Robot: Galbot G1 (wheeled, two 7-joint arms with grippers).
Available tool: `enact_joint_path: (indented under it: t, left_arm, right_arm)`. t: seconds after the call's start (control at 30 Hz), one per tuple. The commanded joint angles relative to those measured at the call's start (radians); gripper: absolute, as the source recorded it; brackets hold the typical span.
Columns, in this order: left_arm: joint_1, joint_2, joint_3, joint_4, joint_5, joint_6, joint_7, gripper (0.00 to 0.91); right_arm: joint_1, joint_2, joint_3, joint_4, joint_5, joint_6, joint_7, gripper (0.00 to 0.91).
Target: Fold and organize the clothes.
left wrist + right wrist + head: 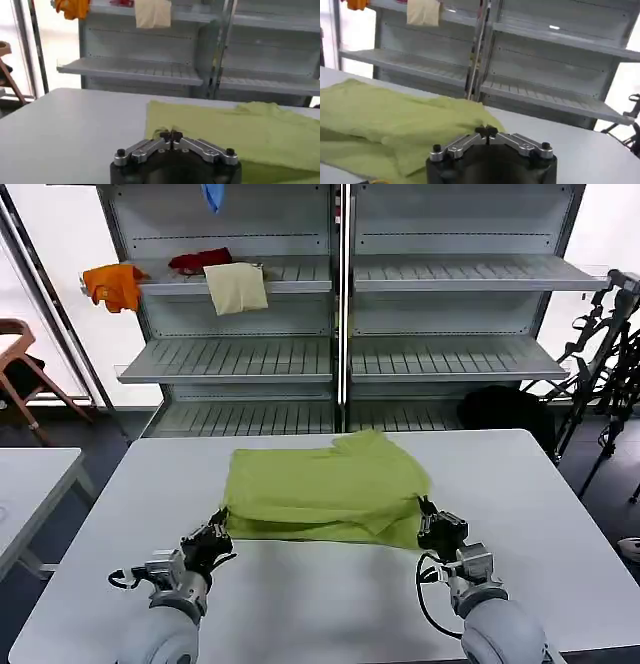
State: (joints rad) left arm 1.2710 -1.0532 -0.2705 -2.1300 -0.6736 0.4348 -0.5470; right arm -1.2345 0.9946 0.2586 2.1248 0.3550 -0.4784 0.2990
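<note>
While both grippers pinch the near hem of the lime-green T-shirt [325, 489], the sound course would be to lift the two corners together and level, carry them toward the far edge at one pace, and lay the layer down flat, so no slack bunches in the middle; that is a judgement from how the cloth lies now. On the left, the left gripper [215, 533] sits low over the white table [330, 604], its arm reaching forward from the near edge, and its fingertips are closed together on the shirt's near left corner, as the left wrist view confirms with a small pucker of green fabric caught between them [171, 134]. The shirt itself lies partly folded across the table's middle, a sleeve sticking out at the far side. On the right, the right gripper [432, 522] mirrors that pose, arm low and pointing forward, fingers closed on the near right corner [489, 131].
</note>
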Motion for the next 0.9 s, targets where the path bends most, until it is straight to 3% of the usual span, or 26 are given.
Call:
enact_joint_path:
  t: [0.03,0.37,0.8,0.83,0.87,0.9]
  left_arm:
    - [-0.006,0.000,0.005,0.022,0.013,-0.001,-0.001,0.000]
    - [-0.033,0.001,0.005,0.057,0.019,-0.003,-0.002,0.000]
    - [-0.018,0.002,0.001,0.073,0.041,-0.009,0.026,0.010]
    - [-0.018,0.002,0.003,0.073,0.043,-0.009,0.027,0.020]
    - [-0.018,0.000,0.004,0.073,0.044,-0.008,0.027,0.040]
    - [-0.018,0.000,0.005,0.074,0.045,-0.007,0.028,0.544]
  right_arm:
    - [0.014,0.000,-0.002,-0.046,-0.015,0.029,-0.021,0.000]
    - [0.063,0.002,-0.034,-0.141,-0.038,0.096,-0.045,0.000]
    - [0.025,0.018,-0.034,-0.161,-0.050,0.095,-0.040,0.010]
    - [0.022,0.018,-0.033,-0.159,-0.050,0.094,-0.039,0.907]
    - [0.015,0.019,-0.032,-0.159,-0.050,0.096,-0.034,0.907]
    - [0.010,0.019,-0.032,-0.157,-0.049,0.094,-0.032,0.907]
